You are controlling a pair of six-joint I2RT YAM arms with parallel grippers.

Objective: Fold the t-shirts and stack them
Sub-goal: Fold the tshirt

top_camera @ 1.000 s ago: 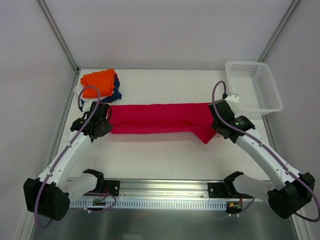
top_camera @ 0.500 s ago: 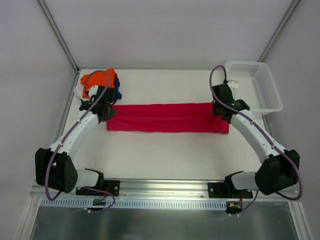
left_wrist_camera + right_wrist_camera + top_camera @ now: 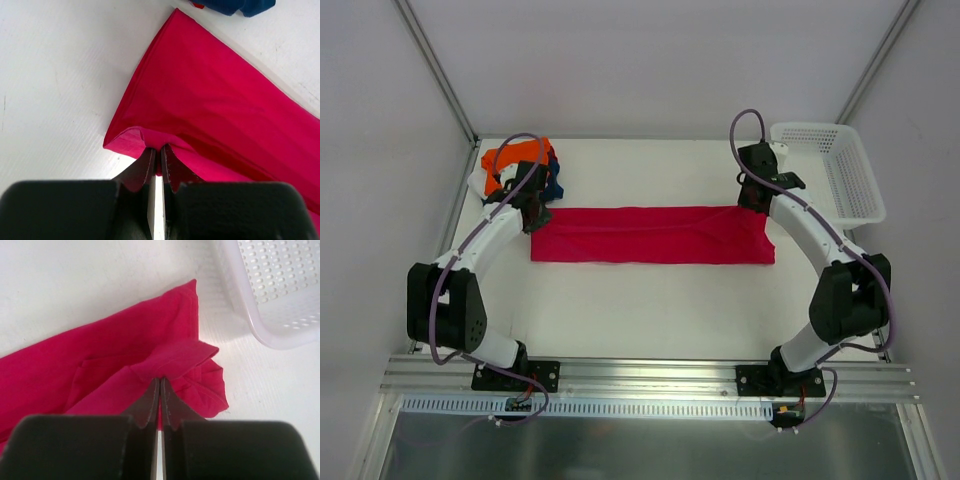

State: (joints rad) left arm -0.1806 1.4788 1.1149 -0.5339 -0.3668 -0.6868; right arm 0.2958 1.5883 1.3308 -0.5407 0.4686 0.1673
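Observation:
The crimson-red t-shirt lies across the table as a long folded strip. My left gripper is shut on its near left corner; in the left wrist view the jaws pinch a fold of the red cloth. My right gripper is shut on its near right corner; in the right wrist view the jaws pinch a red fold. The folded orange tee tops a pile with the navy-blue tee and a white tee at the back left.
A white plastic mesh basket stands at the back right, close to my right gripper; its rim shows in the right wrist view. The navy-blue tee's edge lies just beyond the red shirt's left end. Grey walls enclose the table.
Both grippers carried the red shirt's near edge away from me over the rest of it. The shirt changed from a strip with a hanging right flap to a rectangle with its near edge still held up in mid-fold.

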